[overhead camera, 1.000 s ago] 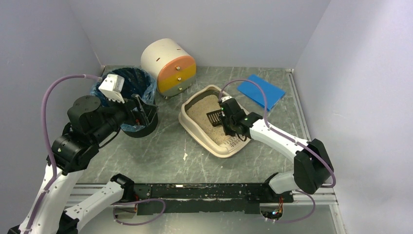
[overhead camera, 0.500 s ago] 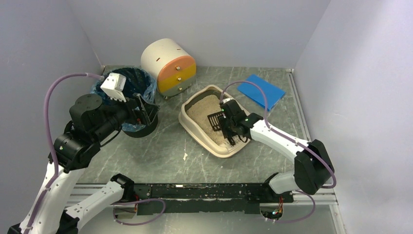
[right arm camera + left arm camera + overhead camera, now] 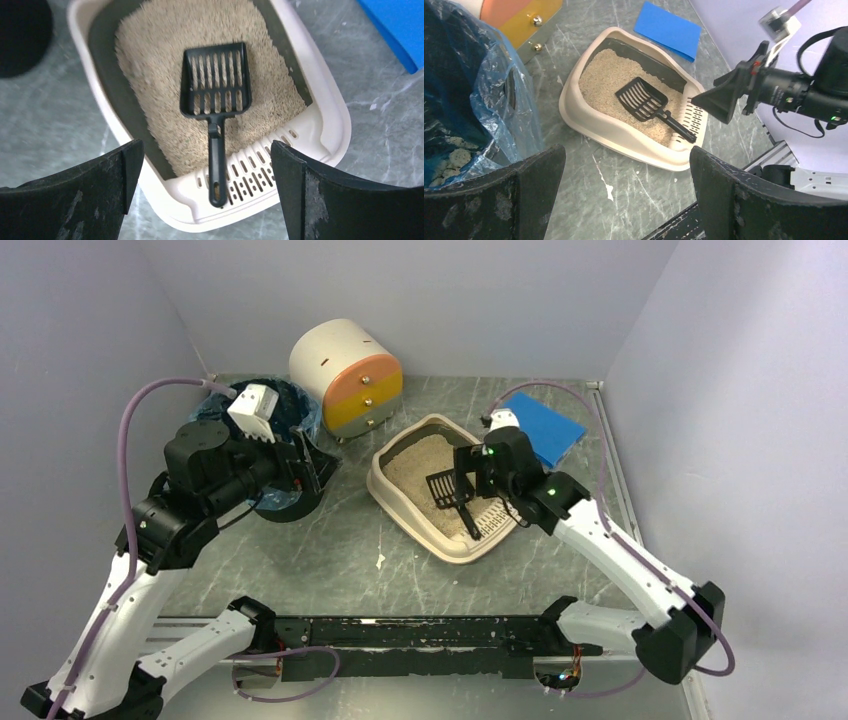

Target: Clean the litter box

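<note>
Grey marbled desk (image 3: 330,560), lilac walls (image 3: 430,300). The litter box (image 3: 400,517) sits mid-desk toward the far edge. It is likely stiff and sand-heavy and would spill if tilted, so leave it flat. A black scoop (image 3: 215,80) lies in the sand; grip its thin handle (image 3: 217,160) over the slotted ledge (image 3: 260,175). Your right claw (image 3: 466,478) hangs above, angled down, wide open, empty. Your left claw (image 3: 626,155) is likewise open and empty, by the bin (image 3: 469,100).

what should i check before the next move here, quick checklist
1. Right gripper open, above the scoop, not touching it: ok
2. Scoop lies in the litter box, handle on the slotted ledge: ok
3. Left gripper open and empty: ok
4. Bin liner open: ok
5. Litter free of clumps: cannot tell
6. Table free of spill: not ok, pale flecks by the box
</note>
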You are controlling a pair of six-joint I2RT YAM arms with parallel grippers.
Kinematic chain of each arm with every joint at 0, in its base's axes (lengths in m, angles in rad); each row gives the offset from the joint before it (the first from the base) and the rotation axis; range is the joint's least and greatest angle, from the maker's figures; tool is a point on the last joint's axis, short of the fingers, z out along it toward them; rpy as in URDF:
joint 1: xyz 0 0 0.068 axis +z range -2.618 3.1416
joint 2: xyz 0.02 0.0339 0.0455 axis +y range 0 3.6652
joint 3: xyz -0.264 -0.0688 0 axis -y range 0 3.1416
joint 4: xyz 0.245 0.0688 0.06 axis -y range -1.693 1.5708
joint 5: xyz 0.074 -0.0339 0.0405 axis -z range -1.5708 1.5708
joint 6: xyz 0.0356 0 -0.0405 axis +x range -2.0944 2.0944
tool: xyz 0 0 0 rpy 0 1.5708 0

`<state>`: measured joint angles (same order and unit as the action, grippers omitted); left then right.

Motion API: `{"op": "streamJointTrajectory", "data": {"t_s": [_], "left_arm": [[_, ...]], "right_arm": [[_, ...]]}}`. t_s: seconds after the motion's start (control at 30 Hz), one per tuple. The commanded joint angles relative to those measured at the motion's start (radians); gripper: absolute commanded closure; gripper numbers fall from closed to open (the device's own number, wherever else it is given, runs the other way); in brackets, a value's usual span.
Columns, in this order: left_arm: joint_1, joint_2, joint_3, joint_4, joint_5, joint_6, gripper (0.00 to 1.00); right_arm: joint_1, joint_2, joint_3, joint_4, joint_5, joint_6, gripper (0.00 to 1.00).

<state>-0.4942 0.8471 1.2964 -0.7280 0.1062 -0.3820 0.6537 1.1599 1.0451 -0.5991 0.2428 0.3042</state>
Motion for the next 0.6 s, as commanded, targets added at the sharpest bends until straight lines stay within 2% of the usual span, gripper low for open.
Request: {"op": "streamJointTrajectory", "data": {"t_s": [0.0, 0.2, 0.57], "left_arm": [[0.006, 0.000, 0.005, 0.063, 0.093, -0.024, 0.02], [0.005, -0.039, -0.083, 0.171, 0.173, -0.064, 0.02], [0.005, -0.065, -0.193, 0.274, 0.252, -0.165, 0.01]], "right_arm": [[-0.005, -0.097, 0.047, 0.026, 0.056, 0.114, 0.00], [-0.005, -0.231, 0.059, 0.051, 0.036, 0.103, 0.00], [-0.006, -0.307, 0.043, 0.053, -0.065, 0.178, 0.00]]}}
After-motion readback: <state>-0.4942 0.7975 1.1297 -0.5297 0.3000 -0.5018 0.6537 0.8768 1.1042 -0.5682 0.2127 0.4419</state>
